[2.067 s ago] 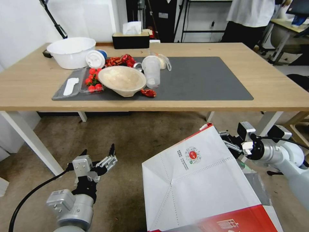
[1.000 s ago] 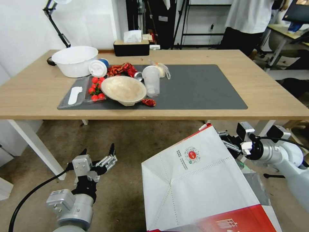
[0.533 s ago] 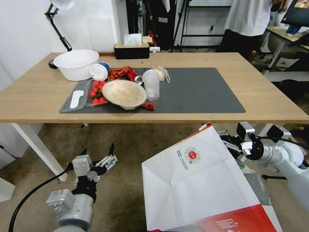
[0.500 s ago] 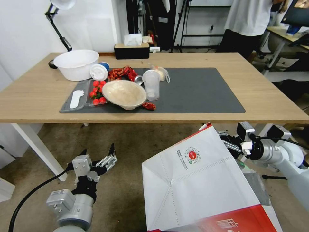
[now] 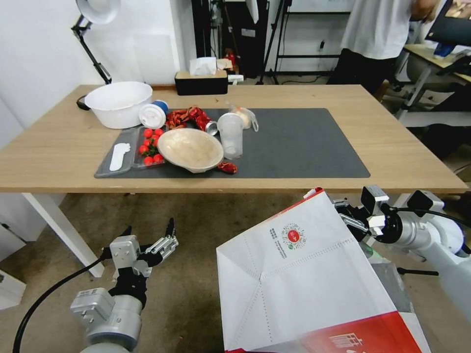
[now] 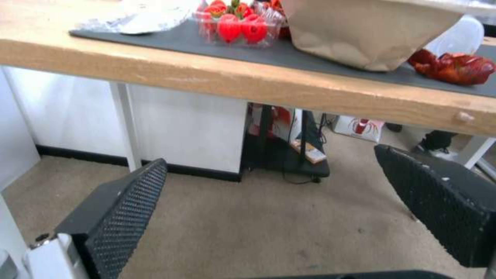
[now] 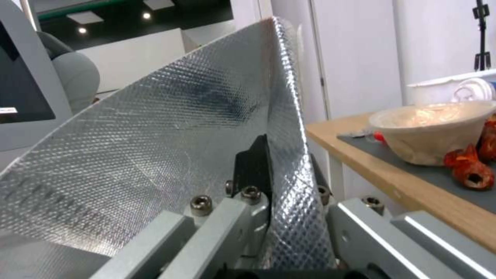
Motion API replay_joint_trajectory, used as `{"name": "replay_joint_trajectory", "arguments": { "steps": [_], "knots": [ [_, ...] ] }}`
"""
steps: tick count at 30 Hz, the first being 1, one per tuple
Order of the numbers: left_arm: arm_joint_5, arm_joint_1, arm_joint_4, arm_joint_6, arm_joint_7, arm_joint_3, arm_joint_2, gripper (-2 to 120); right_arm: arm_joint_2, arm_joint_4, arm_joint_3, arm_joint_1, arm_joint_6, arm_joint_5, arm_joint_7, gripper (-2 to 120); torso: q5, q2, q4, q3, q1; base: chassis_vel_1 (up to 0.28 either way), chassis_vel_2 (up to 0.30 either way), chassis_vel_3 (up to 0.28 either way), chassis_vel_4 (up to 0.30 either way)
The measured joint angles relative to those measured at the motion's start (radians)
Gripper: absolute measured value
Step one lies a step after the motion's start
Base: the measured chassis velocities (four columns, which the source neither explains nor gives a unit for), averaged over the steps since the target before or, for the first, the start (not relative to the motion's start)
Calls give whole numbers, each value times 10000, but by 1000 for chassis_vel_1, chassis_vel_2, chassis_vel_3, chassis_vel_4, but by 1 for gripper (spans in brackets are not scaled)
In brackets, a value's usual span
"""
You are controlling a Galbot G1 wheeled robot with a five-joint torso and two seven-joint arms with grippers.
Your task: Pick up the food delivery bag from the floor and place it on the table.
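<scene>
Aloft, food delivery bag tilted tableward.

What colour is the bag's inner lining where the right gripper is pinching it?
Silver foil with a fine quilted texture, on the food delivery bag in the right gripper; clearest in the right wrist view.

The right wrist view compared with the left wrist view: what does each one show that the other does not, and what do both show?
Right wrist view alone: the right gripper shut on the bag's foil-lined edge. Left wrist view alone: the left gripper open with nothing between its fingers, the floor below, and tomatoes. Both: the table edge, its mat, the bowl and a red crayfish shell.
</scene>
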Motion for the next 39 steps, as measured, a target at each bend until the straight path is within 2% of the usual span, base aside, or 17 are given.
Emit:
{"name": "replay_joint_trajectory", "arguments": {
  "steps": [7, 20, 22, 39],
  "knots": [
    [27, 8, 0, -1, 3, 27, -43, 100, 5, -11, 0, 8, 5, -14, -17, 0, 0, 533, 0, 314, 217, 0, 0, 0, 0],
    [27, 34, 0, -49, 3, 6, -42, 100, 31, -28, -46, 50, 7, -41, -50, 0, 0, 1196, 0, 696, 497, 0, 0, 0, 0],
    [37, 40, 0, -51, 5, 23, -41, 100, 41, -29, -45, 21, 12, -49, -50, 0, 0, 1514, 0, 879, 633, 0, 0, 0, 0],
    [21, 60, 0, -70, 128, -6, -9, 100, 33, -2, -36, 4, 18, -42, -27, 0, 0, 2294, 0, 1322, 968, 0, 0, 0, 0]
  ]
}}
